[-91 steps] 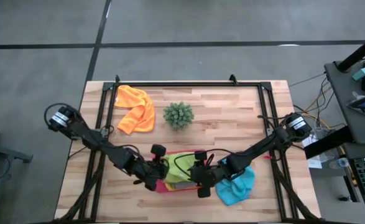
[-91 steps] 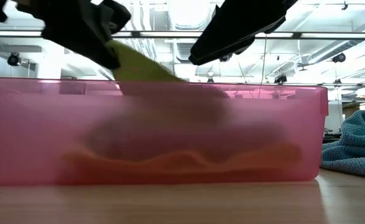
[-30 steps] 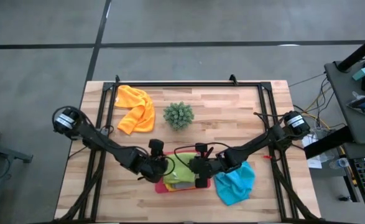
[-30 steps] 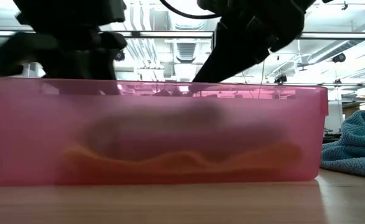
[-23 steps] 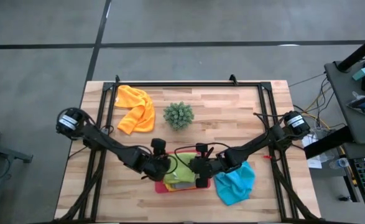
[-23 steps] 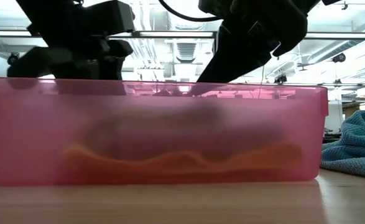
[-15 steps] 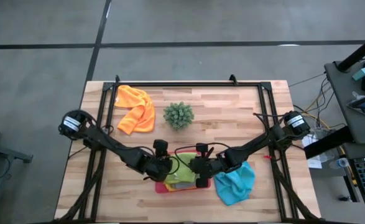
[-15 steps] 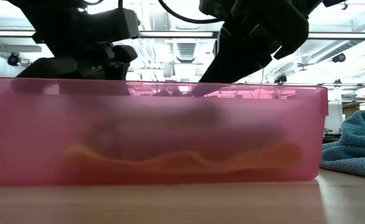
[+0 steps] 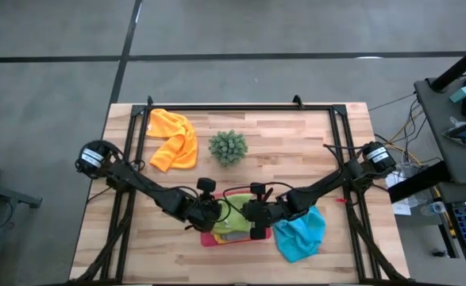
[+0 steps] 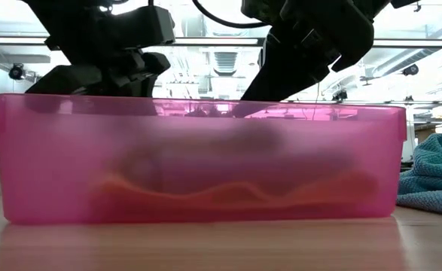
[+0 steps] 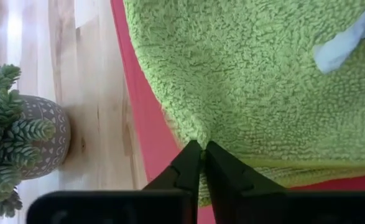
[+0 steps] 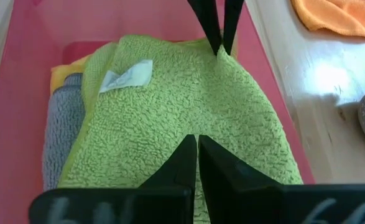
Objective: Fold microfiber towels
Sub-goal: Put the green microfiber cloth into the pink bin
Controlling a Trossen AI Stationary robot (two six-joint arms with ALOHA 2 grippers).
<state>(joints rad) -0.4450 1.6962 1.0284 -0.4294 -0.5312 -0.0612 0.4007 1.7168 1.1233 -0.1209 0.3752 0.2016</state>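
Observation:
A lime green towel (image 12: pixel 188 93) with a white label (image 12: pixel 126 76) lies in the pink tray (image 10: pixel 198 165). It rests on a grey towel (image 12: pixel 61 140) and a yellow towel (image 12: pixel 67 70). My left gripper (image 9: pixel 213 211) is shut at the lime towel's left edge. My right gripper (image 9: pixel 251 216) is shut on its right part. A light blue towel (image 9: pixel 300 234) lies crumpled on the table, right of the tray. An orange towel (image 9: pixel 173 139) lies at the far left. My left gripper pinches the lime towel's edge (image 11: pixel 198 132) between its two fingertips, beside the tray's left wall. The fingers slant down from the table's left, and the cloth puckers at their tips. The towel lies on the towels below. My right gripper has its shut fingertips on the lime towel's right part (image 12: pixel 198 127), slanting down from the table's right. The fingers hide whether cloth is pinched between them. The towel lies flat there.
A small potted plant (image 9: pixel 228 148) stands on the table behind the tray, close to my left arm. The tray (image 9: pixel 206 237) sits near the table's front edge, between both arms. Bare wood lies at the far right and near left.
My left gripper has sunk a little and gone toward the table's back, down to the lime towel's left edge. The tray has slid slightly toward the table's right. My right gripper has sunk a little and shut.

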